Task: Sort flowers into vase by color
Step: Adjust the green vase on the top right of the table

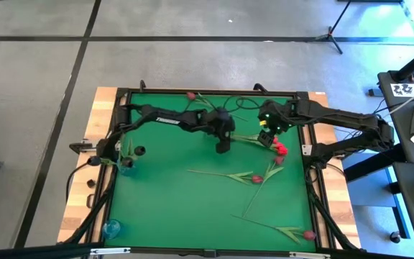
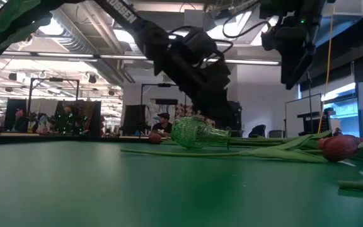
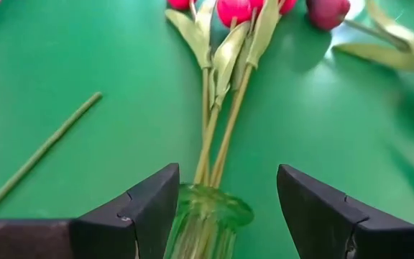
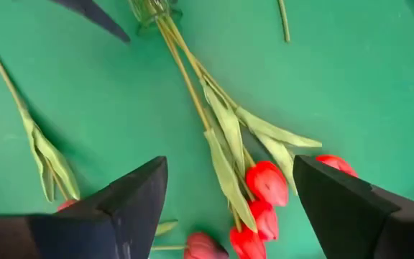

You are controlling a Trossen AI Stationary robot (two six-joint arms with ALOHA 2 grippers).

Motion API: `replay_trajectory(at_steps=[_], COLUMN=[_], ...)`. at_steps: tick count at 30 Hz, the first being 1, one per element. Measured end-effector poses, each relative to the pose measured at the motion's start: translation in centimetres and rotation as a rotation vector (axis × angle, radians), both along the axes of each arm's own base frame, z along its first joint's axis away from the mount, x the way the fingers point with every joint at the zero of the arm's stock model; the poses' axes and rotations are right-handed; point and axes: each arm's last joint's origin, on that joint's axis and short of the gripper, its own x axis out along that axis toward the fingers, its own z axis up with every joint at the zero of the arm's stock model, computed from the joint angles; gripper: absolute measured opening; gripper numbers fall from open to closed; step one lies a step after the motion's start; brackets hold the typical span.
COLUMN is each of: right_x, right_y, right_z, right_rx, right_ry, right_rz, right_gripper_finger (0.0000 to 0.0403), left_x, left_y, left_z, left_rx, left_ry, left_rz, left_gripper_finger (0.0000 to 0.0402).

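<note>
left arm: stretched from the left side toward the centre, wrist bent down | left tool (image 1: pixel 223 146): low over the surface, fingers (image 3: pixel 149 205) parted wide | right arm: reaching in from the right side, elbow folded | right tool (image 1: pixel 267 137): raised, pointing down, fingers (image 4: pixel 131 194) spread apart, holding nothing

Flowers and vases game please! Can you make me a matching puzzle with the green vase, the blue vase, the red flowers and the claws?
Things:
1. green vase
2. blue vase
3. red flowers
4. right claw

States:
A. open, above the flower heads
B. lying on its side between the left claw's fingers
C. stems in the green vase's mouth
D. standing near the table's left edge

Pairs: 1-B, 2-D, 3-C, 4-A
</note>
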Motion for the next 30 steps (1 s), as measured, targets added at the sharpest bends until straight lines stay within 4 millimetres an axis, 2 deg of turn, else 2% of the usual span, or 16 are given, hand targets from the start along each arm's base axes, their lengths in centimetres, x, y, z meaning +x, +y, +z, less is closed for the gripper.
replay_trajectory(at_steps=[5, 13, 19, 24, 30], right_x=[-0.1, 0.3, 0.3, 0.2, 0.2], right_y=[0.0, -0.2, -0.1, -0.1, 0.0], right_z=[-0.1, 0.1, 0.0, 0.0, 0.0], right_rx=[0.002, -0.026, -0.013, -0.011, 0.008], right_ry=[0.009, -0.022, -0.023, -0.013, -0.013], right_rz=[0.001, -0.007, 0.013, 0.018, 0.026], right_gripper_finger=[0.0299, 0.0299, 0.0299, 0.0299, 0.0299], left_x=[-0.5, -1.0, -1.3, -1.3, -1.8], left_y=[-0.1, 0.0, 0.5, -0.3, -0.6], left_z=[-0.3, -1.0, -2.5, -2.1, -2.1], left_rx=[0.022, 0.098, 0.104, 0.136, 0.089], left_ry=[0.104, 0.133, 0.196, 0.206, 0.262], left_rz=[-0.023, -0.058, -0.069, -0.117, -0.15], left_gripper_finger=[0.0231, 0.0231, 0.0231, 0.0231, 0.0231])
